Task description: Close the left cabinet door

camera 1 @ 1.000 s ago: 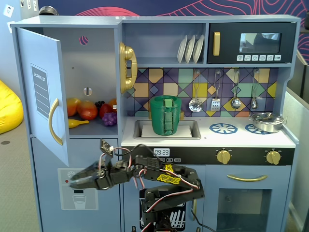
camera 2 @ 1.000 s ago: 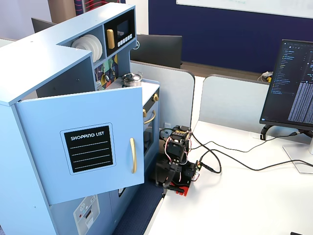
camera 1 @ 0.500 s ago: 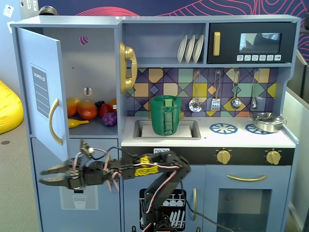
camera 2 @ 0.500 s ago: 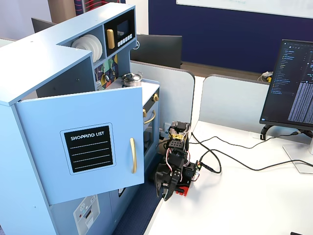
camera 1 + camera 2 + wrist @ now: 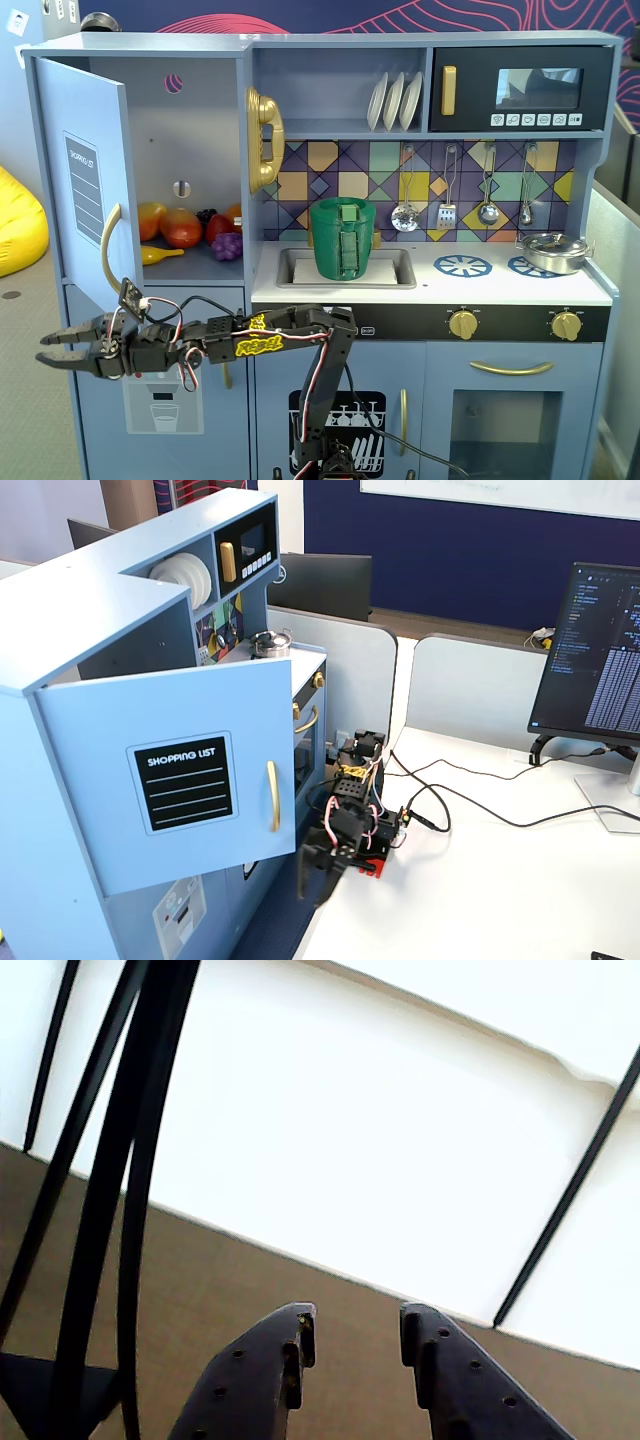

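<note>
At the upper left of the toy kitchen in a fixed view, the left cabinet door (image 5: pixel 88 180) stands swung wide open, its curved gold handle (image 5: pixel 108 245) at the free edge. Behind it the open compartment holds toy fruit (image 5: pixel 182 228) on a shelf. The other fixed view shows the door's outer face (image 5: pixel 170 785) with the black "SHOPPING LIST" chalkboard panel (image 5: pixel 183 782). The black arm (image 5: pixel 270 340) reaches left across the kitchen front, and its claw (image 5: pixel 52 348) hangs below the door's lower edge, apart from the door, jaws released and holding nothing. In the wrist view the two dark fingertips (image 5: pixel 295 1335) are parted over brown floor and a white wall. A green container (image 5: pixel 346 239) sits in the sink (image 5: pixel 396 270). The arm's base stands on a white tabletop (image 5: pixel 500 890).
</note>
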Controlling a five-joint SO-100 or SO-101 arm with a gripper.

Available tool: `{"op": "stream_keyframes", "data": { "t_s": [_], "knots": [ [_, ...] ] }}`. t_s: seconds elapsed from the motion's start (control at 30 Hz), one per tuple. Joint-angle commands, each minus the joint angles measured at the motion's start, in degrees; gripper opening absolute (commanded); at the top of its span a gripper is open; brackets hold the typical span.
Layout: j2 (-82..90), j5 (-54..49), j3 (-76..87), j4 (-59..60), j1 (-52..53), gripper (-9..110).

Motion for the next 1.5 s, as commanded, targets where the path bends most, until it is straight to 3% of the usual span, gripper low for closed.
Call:
{"op": "stream_keyframes", "data": {
  "t_s": [0.0, 0.33, 1.1, 1.47],
  "knots": [
    [0.0, -1.32, -5.36, -1.14, 3.16, 0],
    [5.54, -1.93, 3.25, -4.39, 9.05, 0],
    [11.51, 2.9, 13.54, -19.86, 44.65, 0],
    [12.48, 3.34, 15.12, -18.9, 48.6, 0]
  ]
}}
